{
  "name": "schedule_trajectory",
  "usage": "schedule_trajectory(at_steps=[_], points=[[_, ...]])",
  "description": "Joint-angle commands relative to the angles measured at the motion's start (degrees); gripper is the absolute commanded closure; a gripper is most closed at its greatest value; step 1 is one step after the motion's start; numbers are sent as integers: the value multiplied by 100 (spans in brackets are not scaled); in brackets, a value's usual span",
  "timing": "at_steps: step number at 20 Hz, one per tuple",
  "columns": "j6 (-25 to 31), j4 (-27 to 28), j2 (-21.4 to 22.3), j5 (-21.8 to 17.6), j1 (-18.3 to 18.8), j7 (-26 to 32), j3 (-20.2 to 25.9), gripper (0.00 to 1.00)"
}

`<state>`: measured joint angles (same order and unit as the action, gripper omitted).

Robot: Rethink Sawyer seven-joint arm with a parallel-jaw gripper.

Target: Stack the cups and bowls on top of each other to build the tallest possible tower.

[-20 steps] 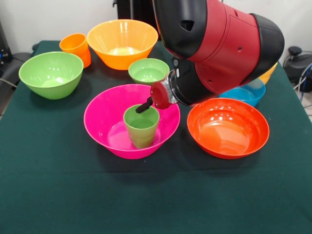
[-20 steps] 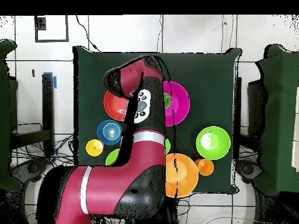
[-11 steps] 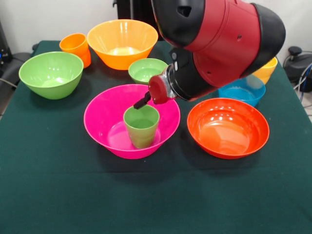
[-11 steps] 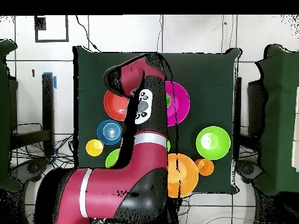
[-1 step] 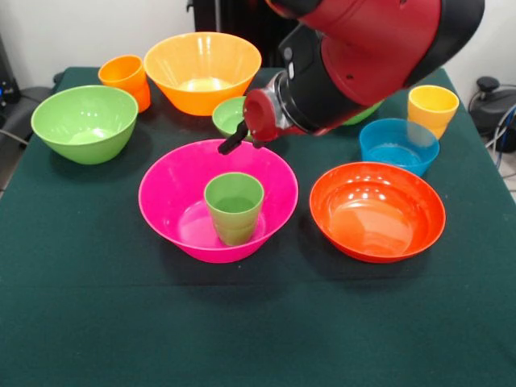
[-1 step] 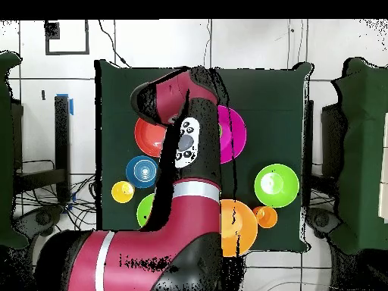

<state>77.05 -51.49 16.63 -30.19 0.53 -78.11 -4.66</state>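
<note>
The large pink bowl (image 5: 173, 197) stands mid-table with the green cup (image 5: 235, 207) upright inside it; in the overhead view only its right part (image 6: 236, 133) shows beside the arm. My gripper (image 5: 233, 143) hangs above the bowl's middle, clear of the green cup and holding nothing. A small green bowl (image 5: 228, 114) sits just behind it, partly hidden. The red-orange bowl (image 5: 376, 210) lies to the right of the pink one, with the blue bowl (image 5: 398, 145) and the yellow cup (image 5: 432, 108) behind it.
At the far left stand an orange bowl (image 5: 201, 71), an orange cup (image 5: 126, 79) and a large light green bowl (image 5: 85, 121). A sliver of another light green bowl (image 5: 368, 113) shows behind the arm. The arm (image 6: 186, 151) covers the table's middle from above.
The gripper has risen from just over the green cup's rim, almost straight up. The cup stays put in the pink bowl.
</note>
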Motion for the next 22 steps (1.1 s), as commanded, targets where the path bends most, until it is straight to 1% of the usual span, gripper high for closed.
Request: schedule_trajectory(at_steps=[1, 2, 7, 10, 11, 14, 17, 18, 19, 20, 22], points=[[-1048, -1138, 378, 347, 350, 1356, 1094, 0], [-1345, -1382, 523, 455, 446, 1319, 1218, 0], [-2421, -2396, 1119, 901, 857, 1184, 1808, 0], [-2769, -2832, 1335, 1136, 1071, 1083, 2128, 0], [-2747, -2896, 1371, 1185, 1090, 1017, 2176, 0], [-2590, -2945, 1481, 1159, 1023, 818, 2128, 0], [-2333, -2902, 1721, 953, 842, 694, 1911, 0], [-2130, -2884, 1850, 864, 741, 634, 1767, 0], [-1777, -2847, 1934, 829, 641, 544, 1617, 0], [-1551, -2813, 1963, 830, 601, 513, 1563, 0], [-1674, -3000, 2067, 916, 683, 519, 1636, 0]])
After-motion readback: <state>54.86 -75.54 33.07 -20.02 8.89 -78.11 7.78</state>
